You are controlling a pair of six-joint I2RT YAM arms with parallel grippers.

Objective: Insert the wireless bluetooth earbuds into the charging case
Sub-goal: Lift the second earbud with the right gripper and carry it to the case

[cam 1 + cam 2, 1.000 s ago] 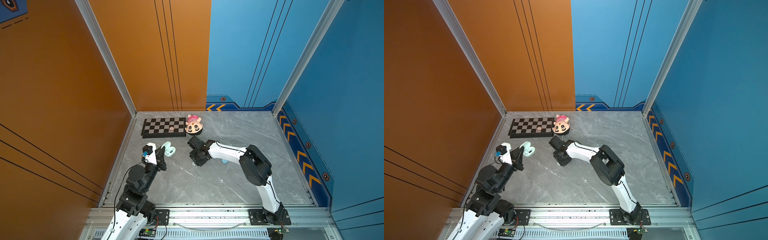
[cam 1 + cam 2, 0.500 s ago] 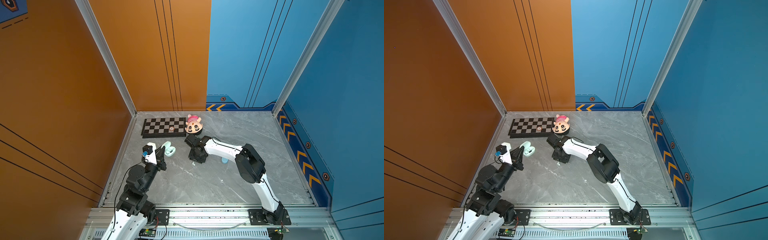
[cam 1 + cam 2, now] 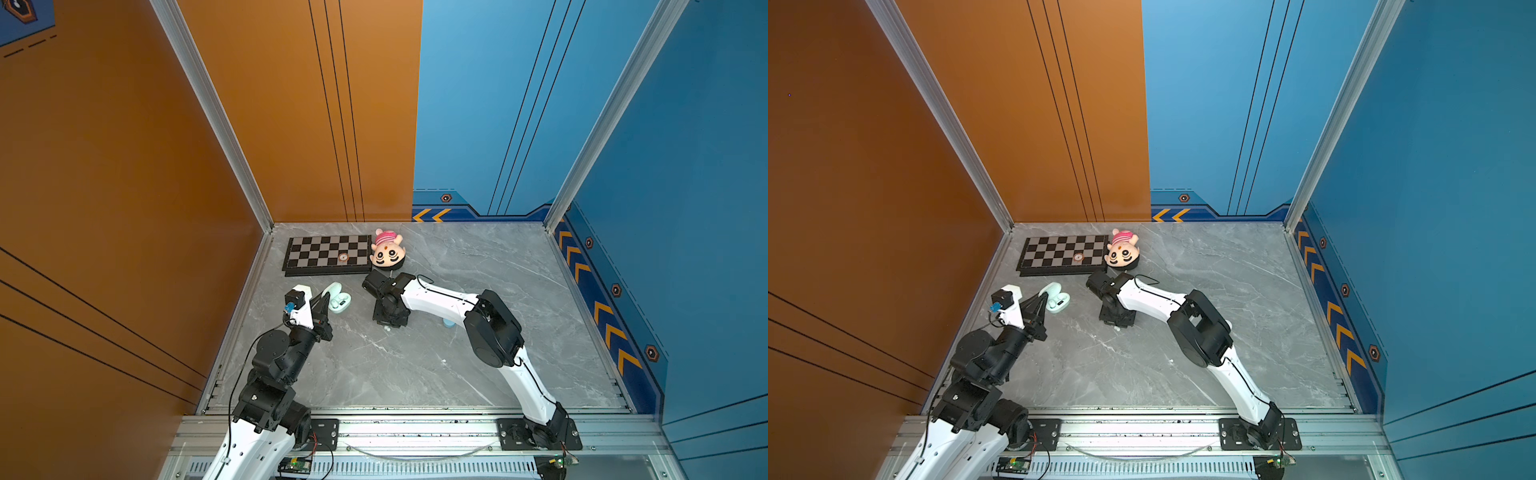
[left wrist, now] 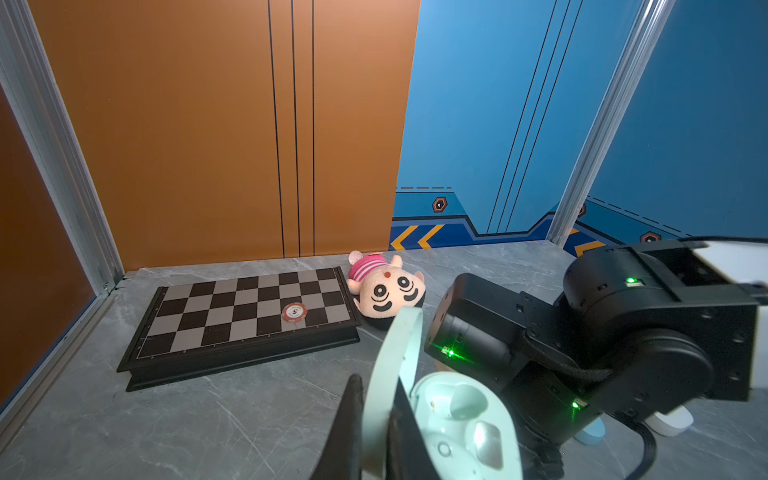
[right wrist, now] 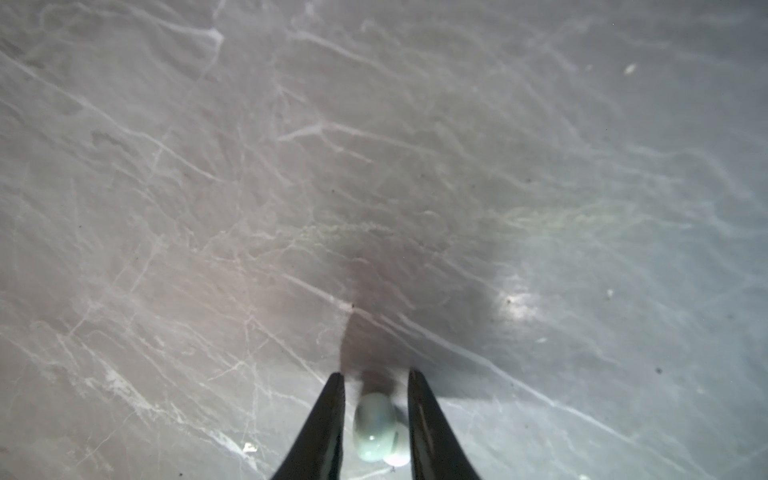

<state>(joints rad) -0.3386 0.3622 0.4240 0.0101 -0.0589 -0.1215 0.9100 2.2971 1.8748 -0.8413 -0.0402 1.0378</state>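
L gripper (image 4: 376, 386) clamped on the raised lid (image 4: 401, 345) of the mint charging case (image 3: 341, 302), held up over left side of table, just nearer than chessboard (image 3: 328, 254). One well maybe filled, other looks empty. R gripper (image 5: 376, 374) jaws narrowly apart, straddling pale earbud (image 5: 373, 430) on table (image 5: 374, 166) right of case. Not yet gripped; pick, carry and seat left to do.

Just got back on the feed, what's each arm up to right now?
The left claw is shut on the raised lid of the mint charging case, which it holds open above the table. The right claw is down at the tabletop a little to the right of the case. It is open, with one finger on each side of a pale earbud that lies on the table, not yet pinched. That earbud is not in the case yet.
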